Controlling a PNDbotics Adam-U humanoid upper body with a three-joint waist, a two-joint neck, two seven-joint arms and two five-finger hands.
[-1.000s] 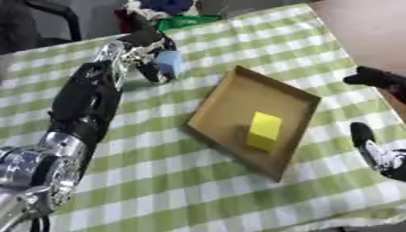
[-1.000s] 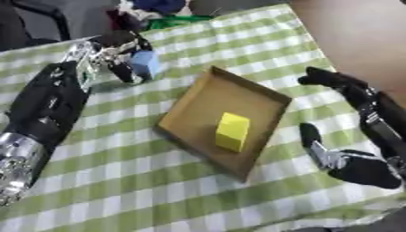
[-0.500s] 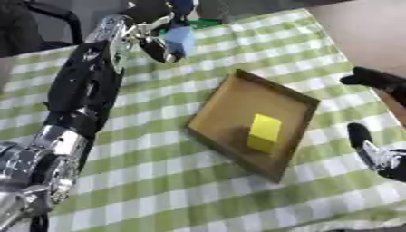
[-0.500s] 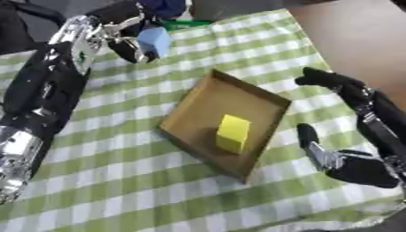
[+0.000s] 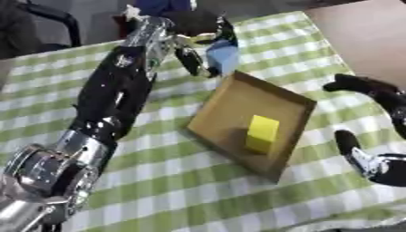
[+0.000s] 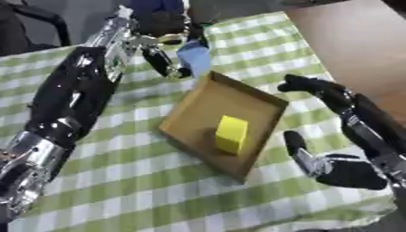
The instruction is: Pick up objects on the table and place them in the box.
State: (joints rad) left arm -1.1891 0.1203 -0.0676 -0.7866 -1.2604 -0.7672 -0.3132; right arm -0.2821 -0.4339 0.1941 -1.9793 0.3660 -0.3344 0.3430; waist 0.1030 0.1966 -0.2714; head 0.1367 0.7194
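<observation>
The left robot hand (image 5: 190,43) has its fingers curled round a small light-blue block (image 5: 223,56), holding it off the green-and-white checked tabletop (image 5: 166,181). The block sits just below the palm, between thumb and fingers, and hangs just beyond the far corner of the shallow brown cardboard box (image 5: 226,111), which lies below and to the right of this hand. A yellow rectangular block (image 5: 261,133) already stands inside the box, well apart from the carried one.

The blue block looks light and stiff, probably foam or plastic, with flat faces that should take a pinch on two opposite sides without slipping much; nothing about it seems fragile. The low box walls suggest a release just above the floor would do.

The right robot hand (image 6: 333,136) rests beside the box's right edge, fingers relaxed and holding nothing.
</observation>
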